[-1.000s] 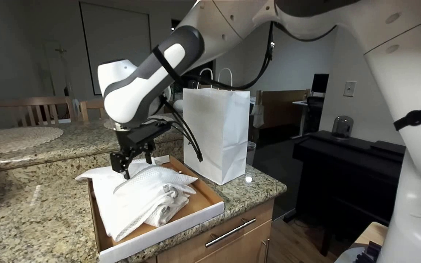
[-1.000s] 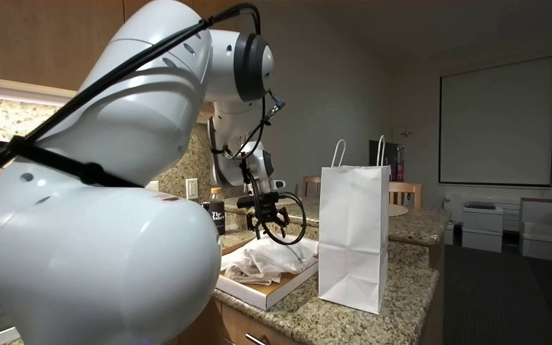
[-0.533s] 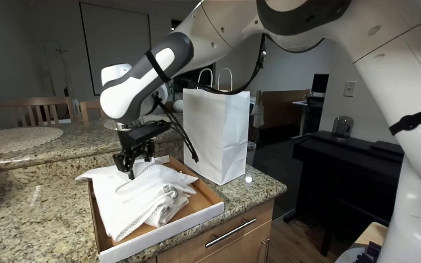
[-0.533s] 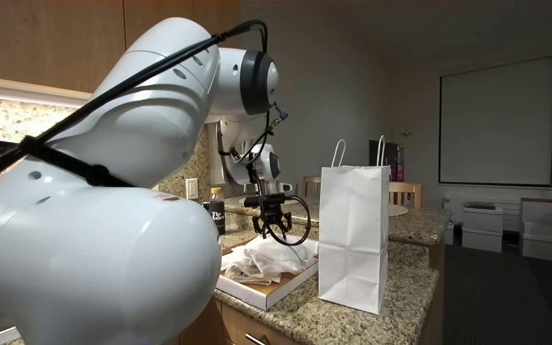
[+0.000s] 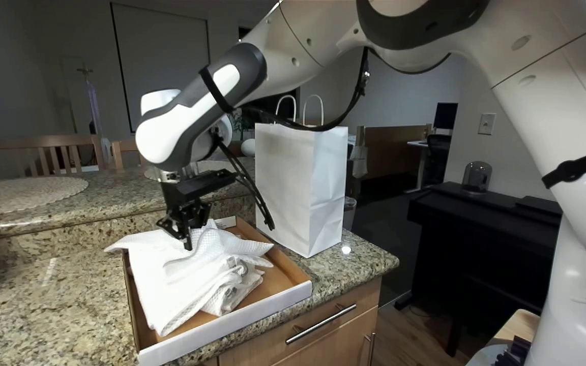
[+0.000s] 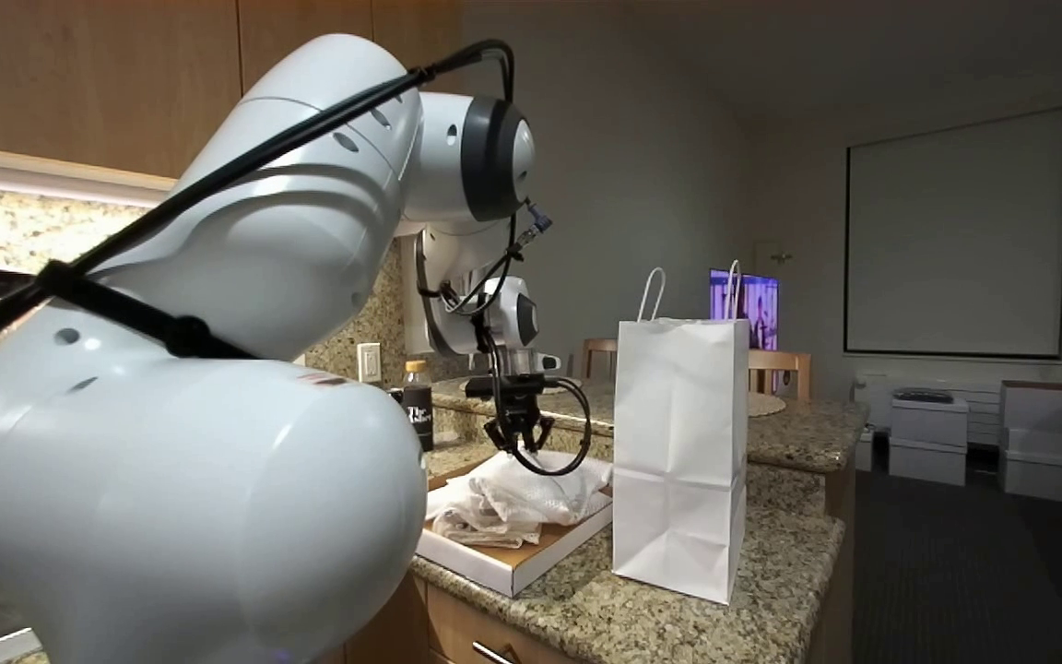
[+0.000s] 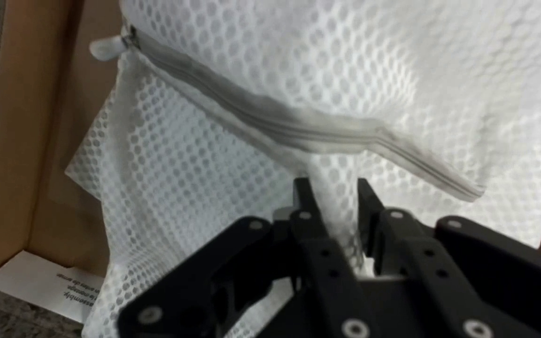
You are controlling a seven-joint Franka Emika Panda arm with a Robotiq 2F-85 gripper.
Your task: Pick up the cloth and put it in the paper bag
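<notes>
The cloth is a white mesh piece with a grey zipper, lying rumpled in a shallow cardboard tray. At the far part of the pile, my gripper points down with its fingertips drawn close together. A raised fold of mesh fills the gap between them in the wrist view, and the jaws are still closing on the cloth. In both exterior views the fingertips rest down at the cloth's surface. The white paper bag stands upright beside the tray, its two handles up; its inside is hidden.
Granite counter surrounds the tray, with a raised ledge behind it. A dark bottle with an orange cap is at the back. The counter's edge runs close in front of the tray and the bag.
My gripper has moved slightly across the cloth and lower, and its fingers are coming together from wide apart, gathering a fold of mesh between them. Tray and bag have not moved.
</notes>
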